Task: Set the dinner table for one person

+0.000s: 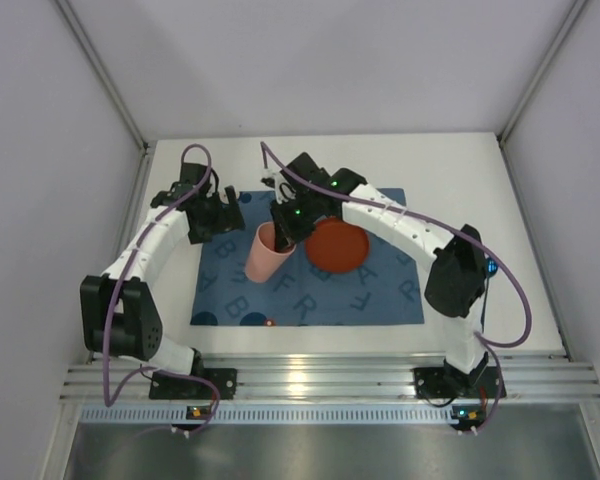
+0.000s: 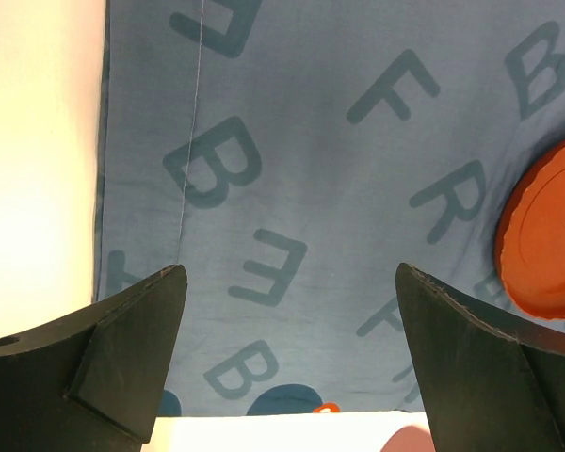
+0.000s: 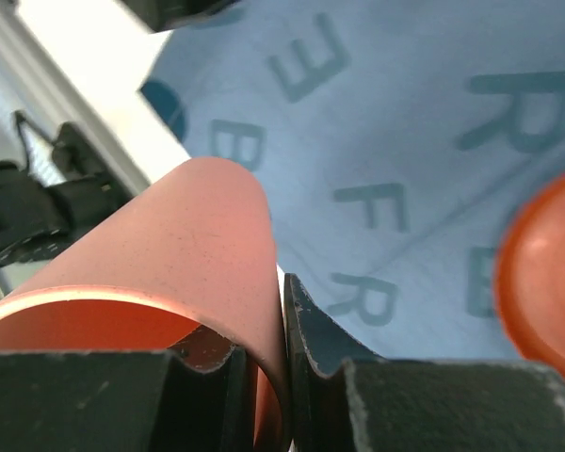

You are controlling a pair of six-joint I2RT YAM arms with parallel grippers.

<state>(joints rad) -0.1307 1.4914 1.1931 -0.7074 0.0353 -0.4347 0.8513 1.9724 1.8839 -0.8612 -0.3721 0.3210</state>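
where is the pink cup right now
In the top view the pink cup is tilted over the blue mat, left of centre, just left of the orange plate, with its rim pinched by the right gripper.

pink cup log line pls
right end effector: shut on pink cup | left end effector: open, empty | cup over blue mat

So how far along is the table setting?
Done: the orange plate sits on the blue mat. In hand: the right fingers pinch the rim of the tilted pink cup. Remaining: standing the cup by the plate; no cutlery shows. The left fingers are open.
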